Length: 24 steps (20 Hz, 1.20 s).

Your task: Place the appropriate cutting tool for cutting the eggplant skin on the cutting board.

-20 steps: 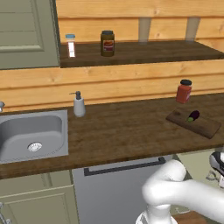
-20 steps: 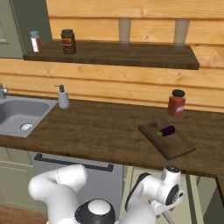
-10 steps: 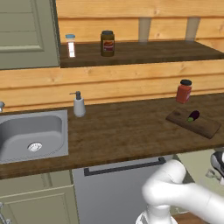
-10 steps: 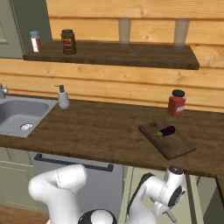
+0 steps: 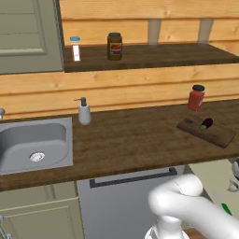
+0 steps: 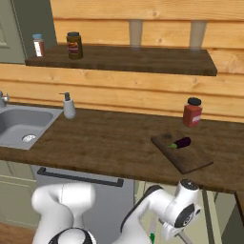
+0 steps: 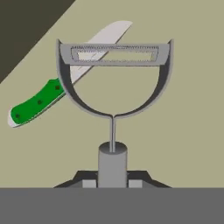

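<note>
Two fingers (image 7: 112, 183) close narrowly on the grey handle of the cutting tool (image 7: 113, 87), a silvery Y-shaped peeler, held below the table's (image 6: 109, 140) front edge. A green-handled knife (image 7: 57, 89) lies behind it. The eggplant (image 6: 181, 142) rests on the cutting board (image 6: 190, 159), near a red jar (image 6: 192, 112).

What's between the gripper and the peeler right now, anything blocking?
Nothing visible. In the hand view the peeler stands straight ahead, its grey handle between the fingertips. The green-handled knife lies behind the peeler's head, crossing under its upper left corner.
</note>
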{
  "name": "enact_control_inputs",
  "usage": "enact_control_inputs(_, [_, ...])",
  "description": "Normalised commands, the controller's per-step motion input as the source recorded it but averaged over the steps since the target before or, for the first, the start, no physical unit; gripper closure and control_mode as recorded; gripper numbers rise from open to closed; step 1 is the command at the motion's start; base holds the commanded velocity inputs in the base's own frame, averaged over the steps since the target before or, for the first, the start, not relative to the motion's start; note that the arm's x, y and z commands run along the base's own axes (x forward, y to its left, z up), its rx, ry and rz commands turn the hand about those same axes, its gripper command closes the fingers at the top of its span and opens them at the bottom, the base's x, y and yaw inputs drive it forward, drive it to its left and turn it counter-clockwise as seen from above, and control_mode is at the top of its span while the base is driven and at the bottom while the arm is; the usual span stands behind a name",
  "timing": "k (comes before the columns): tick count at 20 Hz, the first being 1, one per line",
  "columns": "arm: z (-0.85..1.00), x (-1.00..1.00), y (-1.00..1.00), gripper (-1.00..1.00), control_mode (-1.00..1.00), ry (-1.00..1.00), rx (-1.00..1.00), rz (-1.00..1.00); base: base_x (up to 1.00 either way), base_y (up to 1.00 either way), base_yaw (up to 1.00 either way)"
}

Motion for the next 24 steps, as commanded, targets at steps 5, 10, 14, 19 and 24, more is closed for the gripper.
enact_control_inputs(5, [1.0, -0.54, 0.0, 1.0, -1.0, 0.0, 0.0, 0.03, 0.0, 0.0, 0.0])
enact_control_inputs(10, [1.0, 0.16, -0.28, 1.0, -1.0, -0.01, 0.02, 0.0, 0.0, 0.0, 0.0])
enact_control_inputs(14, [1.0, 0.55, -0.57, 1.0, -1.0, 0.0, 0.06, 0.0, 0.0, 0.0, 0.0])
enact_control_inputs(19, [0.89, 0.84, -0.6, 1.0, -1.0, -0.01, 0.14, 0.0, 0.0, 0.0, 0.0])
enact_control_inputs(24, [0.68, 0.99, -0.35, 1.0, -1.0, 0.0, 0.19, 0.0, 0.0, 0.0, 0.0])
